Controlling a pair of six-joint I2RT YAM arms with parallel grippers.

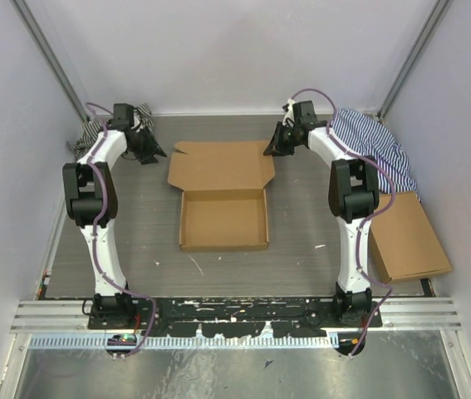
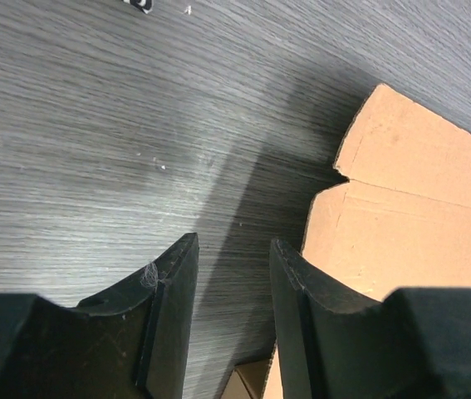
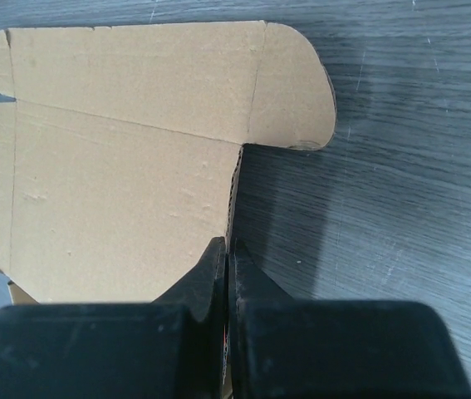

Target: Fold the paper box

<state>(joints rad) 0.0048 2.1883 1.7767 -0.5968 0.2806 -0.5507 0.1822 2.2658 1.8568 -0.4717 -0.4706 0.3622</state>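
The paper box lies in the middle of the table, its shallow tray formed and its lid open and flat behind it. My left gripper is open and empty, just left of the lid's left edge. In the left wrist view its fingertips hover over bare table with the lid's corner flap to their right. My right gripper is at the lid's right edge. In the right wrist view its jaws are shut on the lid's corrugated edge, below the rounded side flap.
Another brown cardboard box lies at the right edge of the table by the right arm. A striped cloth lies behind it, and more striped cloth sits at the back left. Walls close in on three sides.
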